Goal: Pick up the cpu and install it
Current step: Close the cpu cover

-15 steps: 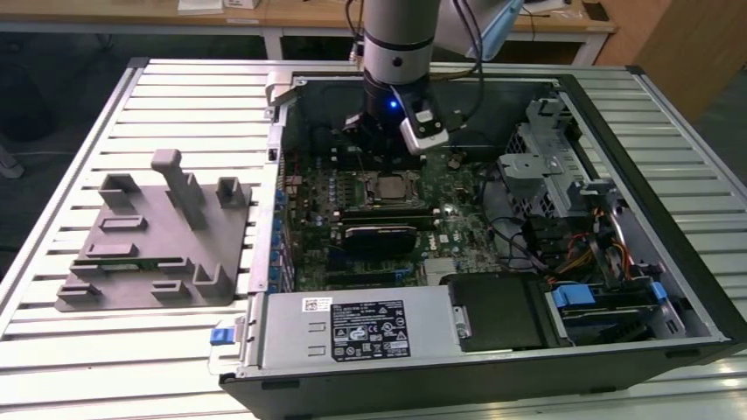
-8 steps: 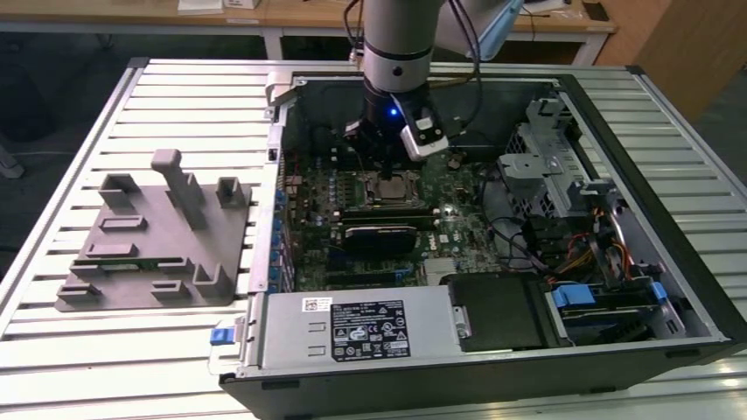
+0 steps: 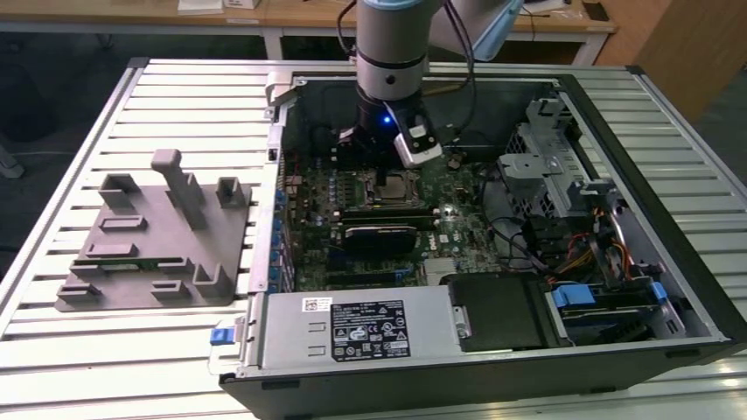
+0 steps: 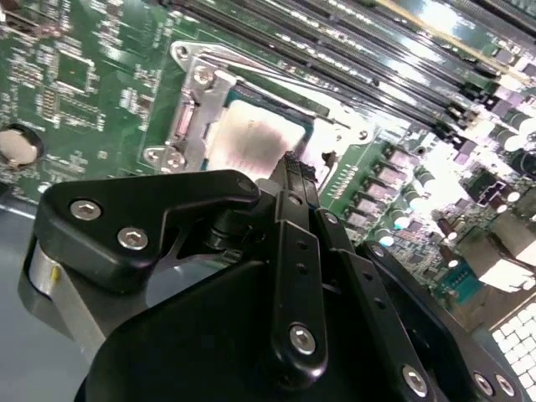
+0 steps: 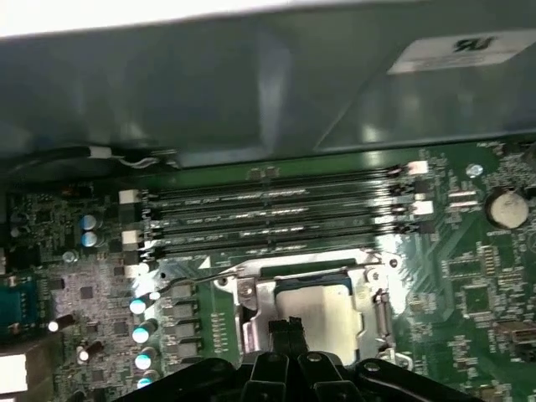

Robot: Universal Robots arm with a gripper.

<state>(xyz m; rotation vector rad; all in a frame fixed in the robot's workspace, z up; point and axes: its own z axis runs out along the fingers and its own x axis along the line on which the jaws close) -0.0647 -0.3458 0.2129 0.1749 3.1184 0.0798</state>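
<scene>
Our tool (image 5: 286, 328) is pressed together, empty, over the cpu (image 5: 328, 311) in its socket (image 5: 382, 311). It looks light, stiff and fragile; we would grip its edges.

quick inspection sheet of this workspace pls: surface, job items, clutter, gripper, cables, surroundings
surface: slatted metal table carrying an open computer case.
job's things: cpu lies flat in the motherboard socket, silver top up.
clutter: grey plastic fixture on the table, at the exterior view's left of the case.
grippers: gripper over the cpu's edge, jaws together; contact cannot be told.
cables: coloured wires inside the case, at the exterior view's right.
surroundings: wooden desks behind the table.
</scene>
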